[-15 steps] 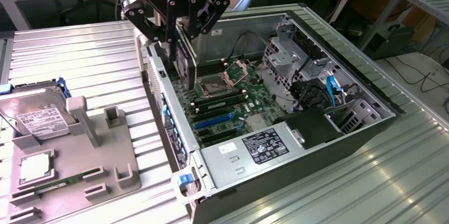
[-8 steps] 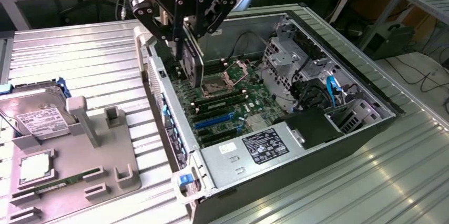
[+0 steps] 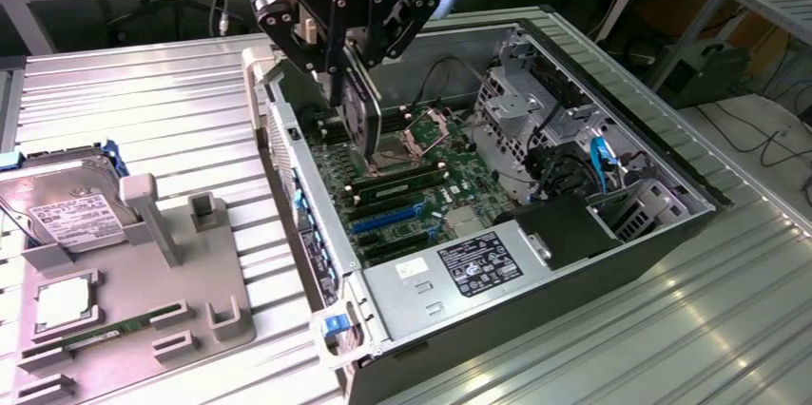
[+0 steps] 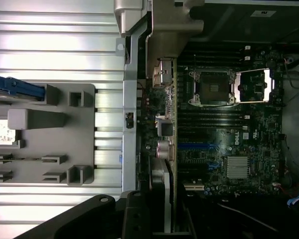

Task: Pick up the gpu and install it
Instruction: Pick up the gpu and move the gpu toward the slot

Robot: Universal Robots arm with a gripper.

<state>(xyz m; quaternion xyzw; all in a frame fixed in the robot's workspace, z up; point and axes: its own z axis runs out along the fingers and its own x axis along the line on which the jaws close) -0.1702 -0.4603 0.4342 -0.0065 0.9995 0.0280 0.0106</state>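
Note:
The gpu (image 3: 363, 120) is a thin dark card with a silvery edge. It hangs upright, edge-down, inside the open computer case (image 3: 660, 153). My gripper (image 3: 350, 91) is shut on its upper part, with the black finger links spread to either side. The card's lower edge is well above the green motherboard (image 3: 425, 201), beside the CPU socket (image 3: 419, 144) and near the case's rear wall. The card does not touch the board. In the wrist view the gpu (image 4: 164, 194) shows edge-on between my gripper (image 4: 162, 221) fingers, alongside the motherboard (image 4: 224, 144) slots.
A grey parts holder (image 3: 178, 277) stands on the ribbed metal table at the exterior view's left. It carries a hard drive (image 3: 70, 210), a CPU chip (image 3: 61, 302) and a green memory stick (image 3: 108, 337). Inside the case are a power supply (image 3: 476, 267), a drive cage (image 3: 520, 110) and cables.

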